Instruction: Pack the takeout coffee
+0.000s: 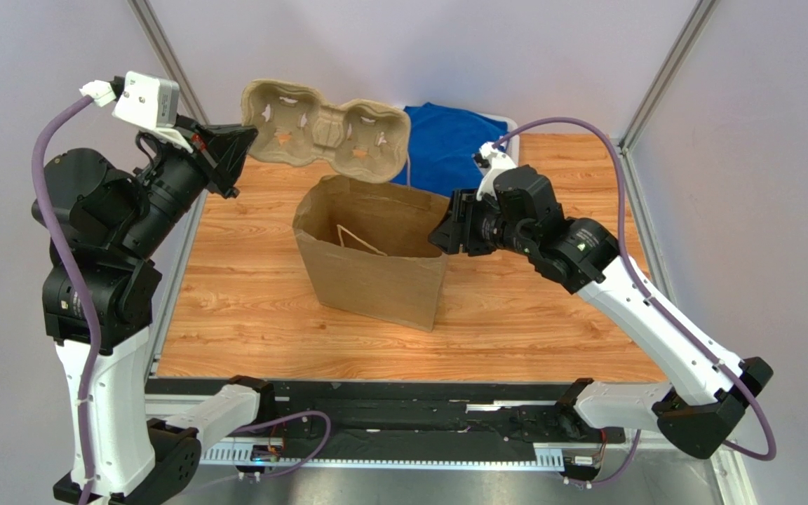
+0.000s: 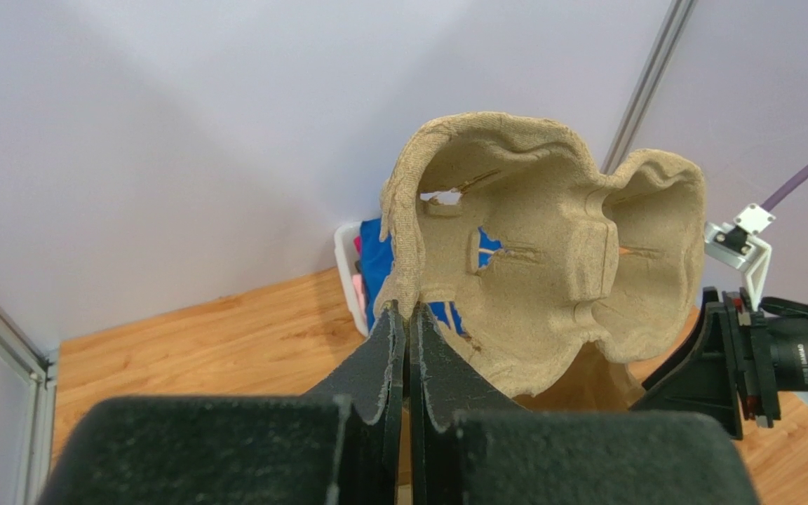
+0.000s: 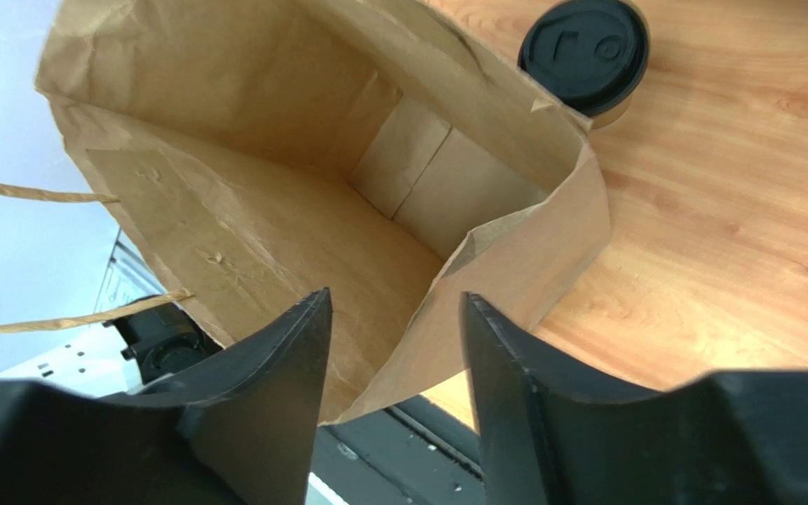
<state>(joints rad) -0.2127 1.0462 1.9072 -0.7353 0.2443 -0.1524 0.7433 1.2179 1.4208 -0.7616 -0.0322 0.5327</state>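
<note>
So the left gripper (image 2: 408,316) is pinching the cup carrier (image 1: 326,128) by its edge, jaws squeezed right together on the pulp rim with basically no gap showing. It's holding the carrier up in the air, tipped on its side so the two cup wells are facing the overhead camera. The carrier is hanging over the back of the table (image 1: 240,316), just above the far rim of the paper bag (image 1: 377,279).

The bag is standing upright in the middle of the table with its mouth gaping wide, and its twine handles (image 3: 29,190) are flopping out on one side in the right wrist view.

The right gripper (image 3: 396,303) is reaching in at the bag's right-hand top edge. Its jaws are sitting partway open and straddling the bag wall, one finger inside the mouth and the other outside, with the paper rim running between them. I'm not seeing either finger actually pressing the paper, so I'm not calling that a grip.

The takeout coffee (image 3: 585,47) is sitting upright on the wood outside the bag, just beside its outer wall, black lid on. Only the right wrist view is catching it, since the bag is blocking it from overhead, and neither gripper is touching it.

A blue cloth (image 1: 456,142) is lying at the back of the table, behind the carrier
</note>
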